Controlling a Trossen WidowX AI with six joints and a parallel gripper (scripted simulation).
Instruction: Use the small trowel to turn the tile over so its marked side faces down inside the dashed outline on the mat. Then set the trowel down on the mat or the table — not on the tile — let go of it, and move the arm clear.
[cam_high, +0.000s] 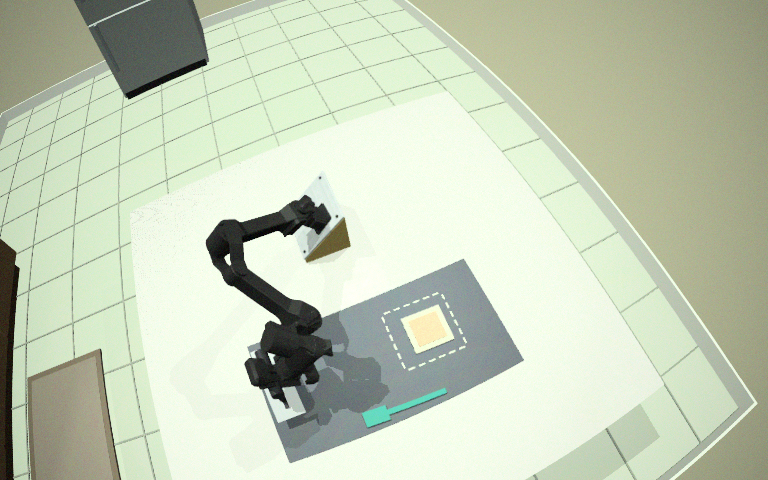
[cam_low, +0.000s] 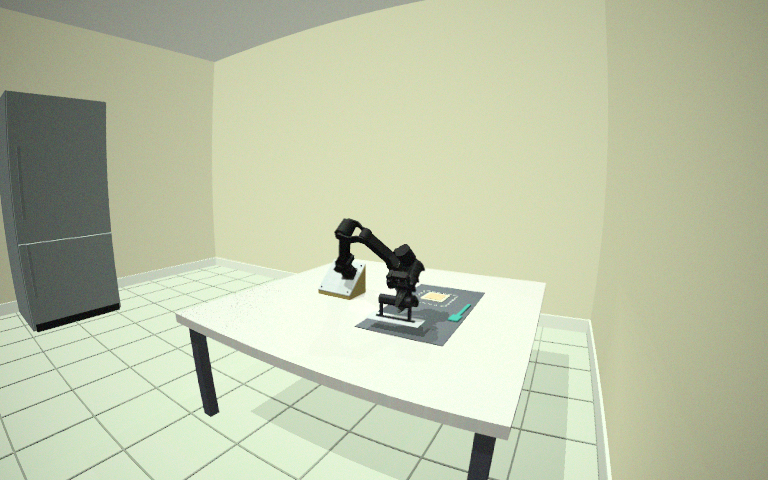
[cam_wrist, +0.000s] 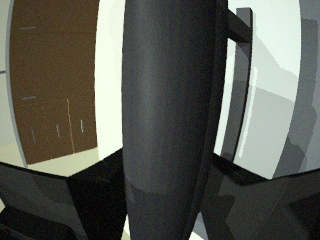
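My gripper (cam_high: 284, 370) (cam_low: 402, 300) (cam_wrist: 163, 150) is shut on the thick dark handle of a trowel. The handle (cam_high: 256, 371) (cam_low: 387, 299) (cam_wrist: 167, 100) joins a pale flat rectangular blade (cam_high: 289, 408) (cam_low: 419, 323) (cam_wrist: 277, 115) by a dark bracket. The blade hangs low over the left end of the grey mat (cam_high: 492, 333) (cam_low: 438, 335), with its shadow under it. A cream tile (cam_high: 427, 329) (cam_low: 434, 296) lies flat, an orange square on its upper face. It is inside the dashed outline (cam_high: 405, 369), right of the gripper in the top view.
A teal spatula-like tool (cam_high: 376, 416) (cam_low: 455, 316) lies on the mat near its front edge, between the trowel and the tile's side. The arm's sloped base stand (cam_high: 334, 242) (cam_low: 358, 286) stands behind the mat on the white table (cam_high: 453, 169) (cam_low: 339, 350).
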